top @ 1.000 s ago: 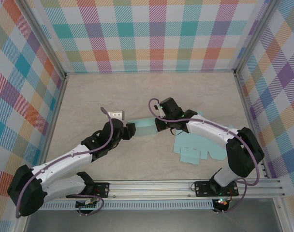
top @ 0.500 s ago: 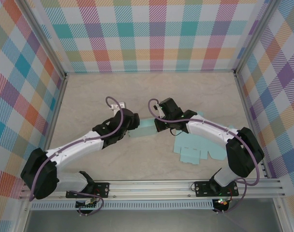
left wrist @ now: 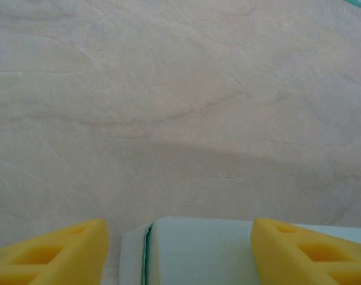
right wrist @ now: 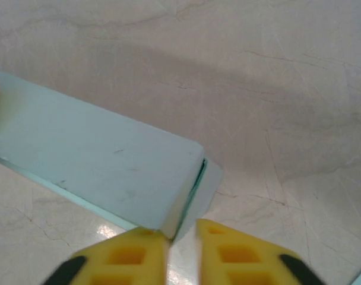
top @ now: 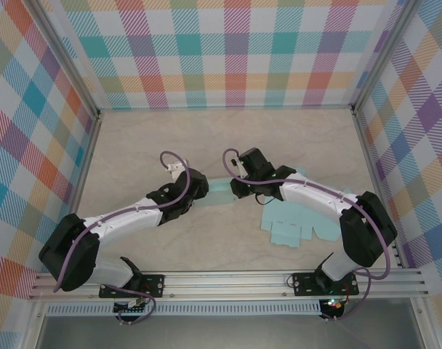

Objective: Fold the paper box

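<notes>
Between the two grippers sits the paper box, one end's corner at the slightly open right gripper, which holds nothing, while the left gripper, fingers spread, straddles the other end, probably to work its flap.

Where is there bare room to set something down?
Bare: the far strip of table up to the back wall, and the near-middle patch between box and rail. Crowded: the centre, where left gripper and right gripper meet at the box, and near right, with flat sheets.
</notes>
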{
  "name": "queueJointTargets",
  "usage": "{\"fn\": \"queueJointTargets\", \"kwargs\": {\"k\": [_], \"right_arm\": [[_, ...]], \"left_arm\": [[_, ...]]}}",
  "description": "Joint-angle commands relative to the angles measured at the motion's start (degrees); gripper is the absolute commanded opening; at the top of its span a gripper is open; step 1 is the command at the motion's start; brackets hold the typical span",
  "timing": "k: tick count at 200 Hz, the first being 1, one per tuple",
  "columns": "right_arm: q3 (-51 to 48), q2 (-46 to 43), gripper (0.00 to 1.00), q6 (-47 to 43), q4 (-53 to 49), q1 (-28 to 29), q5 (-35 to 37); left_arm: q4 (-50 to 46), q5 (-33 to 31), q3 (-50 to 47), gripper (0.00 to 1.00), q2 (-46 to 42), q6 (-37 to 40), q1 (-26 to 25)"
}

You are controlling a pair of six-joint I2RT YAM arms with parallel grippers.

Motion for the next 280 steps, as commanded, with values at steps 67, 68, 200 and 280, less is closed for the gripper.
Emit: {"fn": "queueJointTargets", "kwargs": {"k": [67, 68, 200, 280], "right_arm": [[4.31, -6.81, 0.70, 7.13, -5.80, -0.20, 3.42], [4.41, -6.72, 0.71, 7.26, -5.81, -0.26, 3.48], [7.36, 5.71, 0.66, 13.22, -1.47, -5.43, -10.12], [-1.22, 8.23, 0.48, 17.21, 4.96, -6.88, -14.25]], "left_arm": [[-2.01, -3.14, -5.10, 0.56, 5.37, -3.97, -1.94], [-2.00, -3.16, -5.15, 0.56, 5.37, -4.00, -1.99], [-3.68, -4.77, -6.38, 0.55, 2.93, -5.28, -2.71], [-3.66, -4.18, -7.06, 0.55, 2.14, -6.37, -2.72]]}}
